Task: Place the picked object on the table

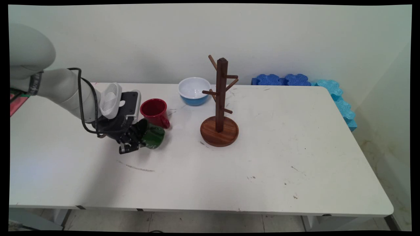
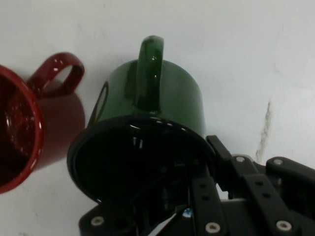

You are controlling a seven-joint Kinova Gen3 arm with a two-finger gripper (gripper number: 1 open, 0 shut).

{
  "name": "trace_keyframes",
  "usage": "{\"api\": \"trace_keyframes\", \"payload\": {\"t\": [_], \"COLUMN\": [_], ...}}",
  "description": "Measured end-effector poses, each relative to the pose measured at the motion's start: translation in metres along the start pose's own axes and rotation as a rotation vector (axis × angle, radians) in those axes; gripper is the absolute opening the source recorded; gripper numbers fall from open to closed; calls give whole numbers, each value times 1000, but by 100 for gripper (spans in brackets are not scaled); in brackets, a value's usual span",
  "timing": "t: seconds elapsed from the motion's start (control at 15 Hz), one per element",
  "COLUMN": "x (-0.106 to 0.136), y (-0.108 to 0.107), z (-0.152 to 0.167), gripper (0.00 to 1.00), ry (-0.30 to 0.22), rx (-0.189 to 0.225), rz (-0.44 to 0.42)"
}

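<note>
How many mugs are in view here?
2. The green mug is in the gripper, tipped over just above the table; the red mug stands upright right behind it. None hang on the wooden rack.

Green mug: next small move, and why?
Probably lower the green mug a little onto the table. The gripper appears clamped on its rim, the mug is tilted, and the red mug sits close beside it, so sideways motion risks a bump.
</note>
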Motion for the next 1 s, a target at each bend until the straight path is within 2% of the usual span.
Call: {"api": "trace_keyframes", "payload": {"t": [0.4, 1.0], "x": [-6, -12], "y": [2, 3], "z": [5, 12], "gripper": [0, 0], "ry": [-46, -84], "rx": [8, 18], "rz": [3, 5]}}
